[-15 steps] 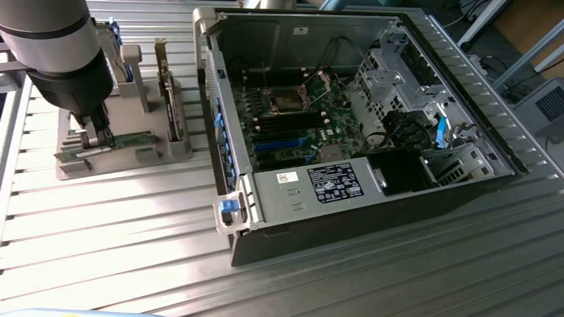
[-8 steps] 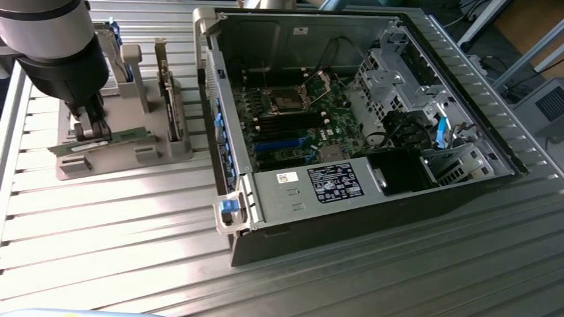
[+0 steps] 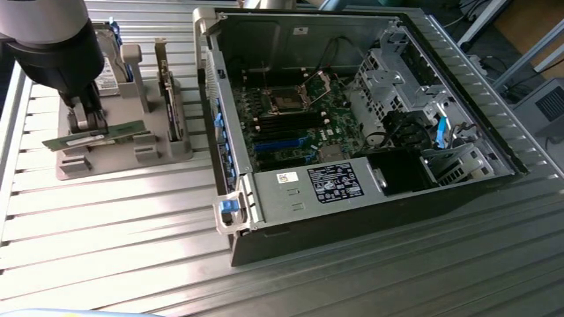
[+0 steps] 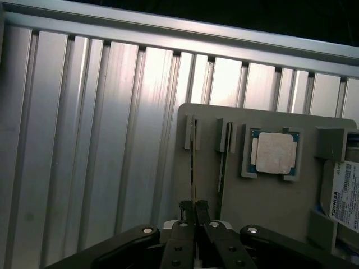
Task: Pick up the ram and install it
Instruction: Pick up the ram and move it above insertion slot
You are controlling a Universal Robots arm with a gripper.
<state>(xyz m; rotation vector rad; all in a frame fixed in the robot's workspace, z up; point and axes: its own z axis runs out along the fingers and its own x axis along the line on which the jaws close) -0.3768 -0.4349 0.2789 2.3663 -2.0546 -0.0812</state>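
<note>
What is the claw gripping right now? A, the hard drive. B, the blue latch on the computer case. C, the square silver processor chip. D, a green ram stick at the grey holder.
D: the claw is shut on the thin edge of the ram stick at the grey holder, while the processor chip sits apart in its own recess.

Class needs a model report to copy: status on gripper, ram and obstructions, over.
Gripper shut on the ram. Ram at the grey holder, outside the open computer case. Second stick alongside in the holder.
</note>
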